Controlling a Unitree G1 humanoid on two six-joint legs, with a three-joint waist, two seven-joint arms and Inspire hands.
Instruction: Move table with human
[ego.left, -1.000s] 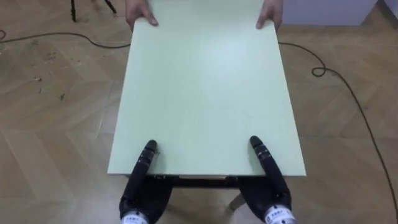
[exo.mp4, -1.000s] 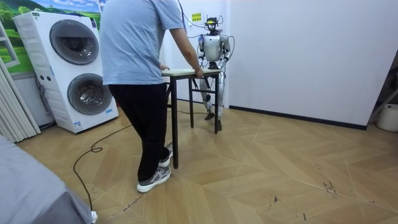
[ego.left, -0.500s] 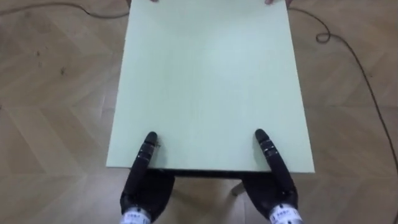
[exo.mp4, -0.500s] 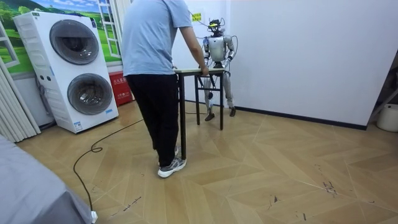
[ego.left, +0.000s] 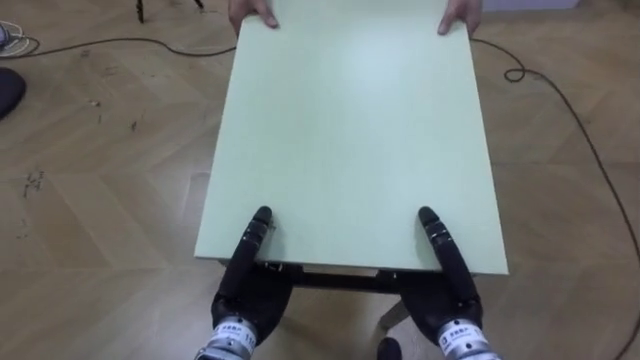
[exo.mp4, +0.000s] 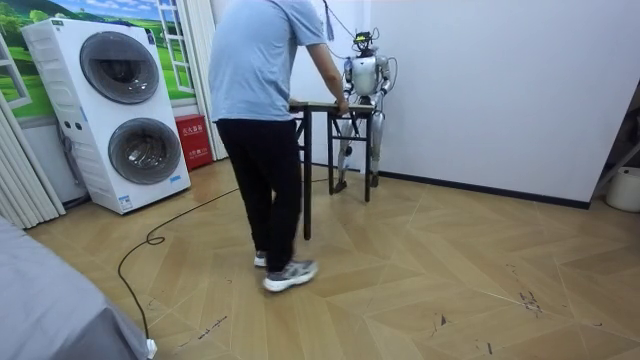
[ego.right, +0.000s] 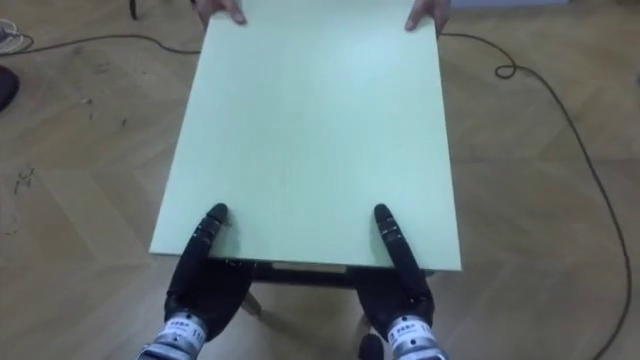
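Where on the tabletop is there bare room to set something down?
The whole middle of the table is bare, bordered by the person's hands at the far corners and the robot's left hand and right hand at the near edge. Only those edges are crowded.

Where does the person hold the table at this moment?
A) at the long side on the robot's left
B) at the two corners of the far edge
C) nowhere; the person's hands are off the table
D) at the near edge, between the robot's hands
B: the person's hands lie on the two far corners of the table, opposite the robot's left hand and right hand at the near edge.
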